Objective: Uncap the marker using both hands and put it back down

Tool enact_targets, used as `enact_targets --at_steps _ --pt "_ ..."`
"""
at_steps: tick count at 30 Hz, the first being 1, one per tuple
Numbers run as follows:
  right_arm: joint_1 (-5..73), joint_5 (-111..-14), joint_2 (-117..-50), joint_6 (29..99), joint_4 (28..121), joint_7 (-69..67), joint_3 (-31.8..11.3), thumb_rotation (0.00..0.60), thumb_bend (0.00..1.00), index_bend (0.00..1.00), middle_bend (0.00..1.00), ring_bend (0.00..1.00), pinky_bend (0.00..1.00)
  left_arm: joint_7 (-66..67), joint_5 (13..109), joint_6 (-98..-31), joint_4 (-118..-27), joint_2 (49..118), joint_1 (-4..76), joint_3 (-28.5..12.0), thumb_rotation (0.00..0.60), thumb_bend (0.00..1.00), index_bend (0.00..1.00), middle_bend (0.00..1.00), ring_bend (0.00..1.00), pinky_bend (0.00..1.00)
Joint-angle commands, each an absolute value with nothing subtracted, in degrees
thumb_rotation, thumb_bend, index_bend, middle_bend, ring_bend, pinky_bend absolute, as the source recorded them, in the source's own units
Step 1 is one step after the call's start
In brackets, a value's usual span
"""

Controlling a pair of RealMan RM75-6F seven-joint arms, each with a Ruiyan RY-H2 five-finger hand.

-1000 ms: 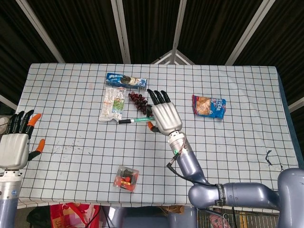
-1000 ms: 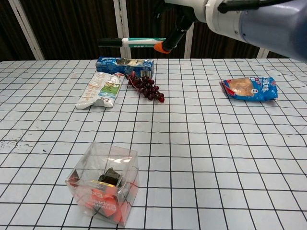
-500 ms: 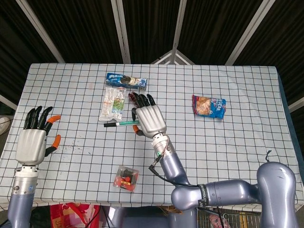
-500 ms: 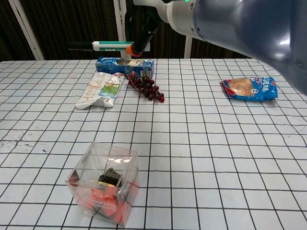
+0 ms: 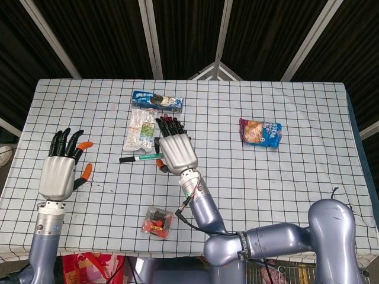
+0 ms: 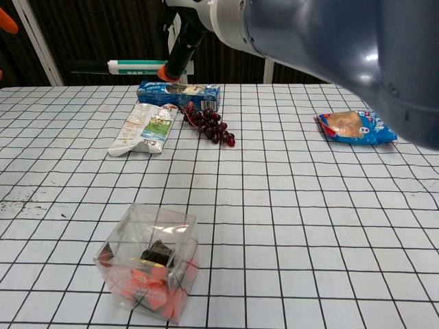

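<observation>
My right hand (image 5: 175,152) holds the marker (image 5: 141,158) in the air above the table, level, its black cap pointing left. In the chest view the marker (image 6: 116,67) shows as a white and green barrel with a black cap, pinched by the orange-tipped thumb (image 6: 167,71) of the right hand. My left hand (image 5: 59,170) is raised at the left with its fingers spread and nothing in it, a good gap left of the cap. Only an orange fingertip (image 6: 7,19) of it shows in the chest view.
On the checked tablecloth (image 5: 284,177) lie a blue biscuit pack (image 5: 157,100), a clear snack bag (image 5: 140,129), a bunch of dark grapes (image 6: 209,125), a blue snack packet (image 5: 260,131) at right, and a clear box (image 5: 157,220) with red contents near the front.
My right hand has carried the marker leftward and nearer to me. My left hand has moved right, toward the marker's cap.
</observation>
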State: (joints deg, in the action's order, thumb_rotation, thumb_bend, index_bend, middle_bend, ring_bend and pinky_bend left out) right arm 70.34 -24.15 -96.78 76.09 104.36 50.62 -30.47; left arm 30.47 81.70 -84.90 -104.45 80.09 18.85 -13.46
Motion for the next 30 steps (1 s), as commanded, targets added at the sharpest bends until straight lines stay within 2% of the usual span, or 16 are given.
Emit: enact_targets --at_steps 1,13,30 --pt "70.92 -23.54 -96.96 76.62 104.18 50.92 -30.84 0.600 0.46 0.73 0.00 0.02 0.00 30.49 81.65 -84.61 -103.95 81.01 19.46 -13.50 0.600 0.49 0.32 0.12 0.00 0.00" --pt "73.34 -19.65 -97.38 76.51 101.18 51.16 -32.98 0.600 0.46 0.73 0.00 0.02 0.00 31.08 81.15 -82.95 -102.36 84.20 22.05 -13.77 0.600 0.48 0.33 0.13 0.00 0.00" --pt "74.57 -18.85 -97.47 76.80 100.80 50.43 -32.33 0.600 0.46 0.74 0.00 0.02 0.00 31.58 82.39 -83.49 -99.95 88.34 25.02 -14.68 0.600 0.48 0.42 0.17 0.00 0.00"
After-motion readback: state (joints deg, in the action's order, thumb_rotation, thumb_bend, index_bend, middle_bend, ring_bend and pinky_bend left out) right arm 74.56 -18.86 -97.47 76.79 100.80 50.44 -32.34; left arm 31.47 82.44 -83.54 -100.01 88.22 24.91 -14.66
